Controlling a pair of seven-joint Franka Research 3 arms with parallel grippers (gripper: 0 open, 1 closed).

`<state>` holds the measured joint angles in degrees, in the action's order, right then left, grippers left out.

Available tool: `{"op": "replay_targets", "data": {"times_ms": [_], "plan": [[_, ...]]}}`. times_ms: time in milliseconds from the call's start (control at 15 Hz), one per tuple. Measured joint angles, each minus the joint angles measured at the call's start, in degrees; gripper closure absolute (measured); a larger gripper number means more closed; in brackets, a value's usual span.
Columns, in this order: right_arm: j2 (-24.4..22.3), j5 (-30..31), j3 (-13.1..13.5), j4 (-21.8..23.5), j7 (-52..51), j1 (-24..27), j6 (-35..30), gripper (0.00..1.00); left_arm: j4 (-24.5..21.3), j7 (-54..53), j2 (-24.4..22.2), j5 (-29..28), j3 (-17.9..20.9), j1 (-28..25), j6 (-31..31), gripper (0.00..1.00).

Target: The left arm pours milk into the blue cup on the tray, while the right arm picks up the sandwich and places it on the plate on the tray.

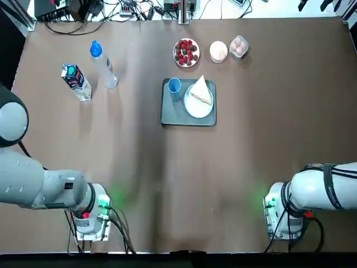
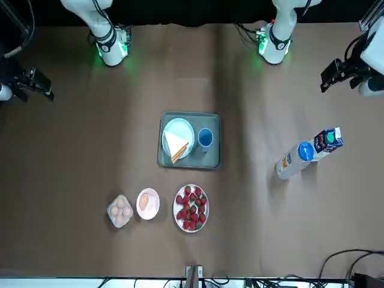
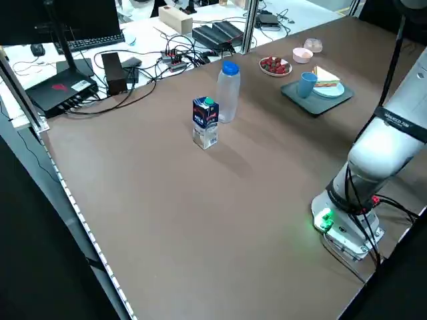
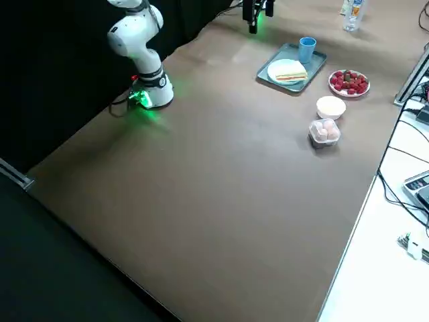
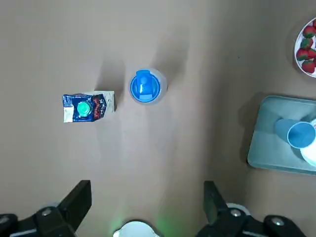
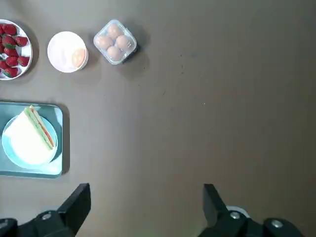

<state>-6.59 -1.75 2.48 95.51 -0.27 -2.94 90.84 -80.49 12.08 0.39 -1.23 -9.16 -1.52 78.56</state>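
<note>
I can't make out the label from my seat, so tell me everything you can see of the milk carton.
The milk carton is a small, upright box, dark blue above and mostly white below, with red and white lettering on the blue part. A green round cap sits on its top. It looks like coated cardboard, with no dents that I can make out. It stands on the table toward the robot's left, beside the blue-lidded bottle but apart from it. No gripper touches it.

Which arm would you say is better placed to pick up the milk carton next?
Left, I'd judge: the left gripper hovers open on the carton's side of the table, with the milk carton in its wrist view. The right gripper is off beyond the tray.
</note>
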Motion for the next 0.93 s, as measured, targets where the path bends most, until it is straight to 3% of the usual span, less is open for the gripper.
{"op": "replay_targets", "data": {"times_ms": [933], "plan": [[0.00, 0.00, 0.43, 0.22, -0.06, 0.51, 0.54, 0.00, -0.89, -3.40, -0.01, -0.11, 0.80, -1.12, 0.40, 0.00]]}}
